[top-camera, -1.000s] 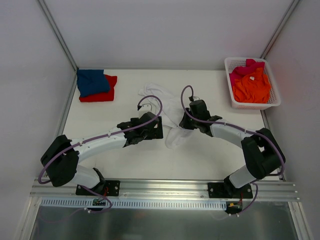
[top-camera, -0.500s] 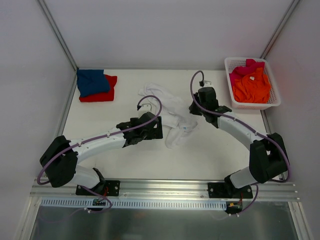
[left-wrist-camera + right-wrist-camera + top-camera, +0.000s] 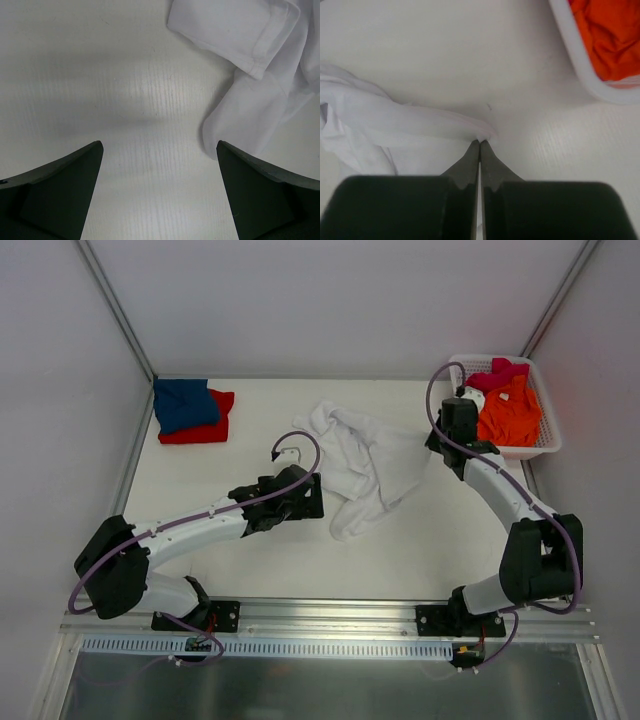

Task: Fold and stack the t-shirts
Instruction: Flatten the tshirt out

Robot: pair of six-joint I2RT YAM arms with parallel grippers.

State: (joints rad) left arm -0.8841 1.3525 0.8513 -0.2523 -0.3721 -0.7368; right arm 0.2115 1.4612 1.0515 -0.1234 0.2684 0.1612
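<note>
The white t-shirt (image 3: 365, 465) lies crumpled mid-table, stretched toward the right. My right gripper (image 3: 437, 445) is shut on an edge of the white t-shirt (image 3: 420, 125), pinching it at the fingertips (image 3: 480, 142) beside the basket. My left gripper (image 3: 318, 498) is open and empty, just left of the shirt's lower end (image 3: 250, 115), low over the bare table. A folded blue t-shirt (image 3: 185, 403) lies on a folded red t-shirt (image 3: 205, 430) at the back left. An orange t-shirt (image 3: 512, 412) and a pink t-shirt (image 3: 497, 373) lie in the basket.
A white lattice basket (image 3: 545, 440) stands at the back right; its rim (image 3: 580, 75) is close to my right gripper. Grey walls enclose the table on the left, back and right. A metal rail runs along the near edge.
My right gripper has moved back and to the right toward the basket, pulling the white t-shirt's edge with it and spreading the cloth. The left arm has barely moved.
</note>
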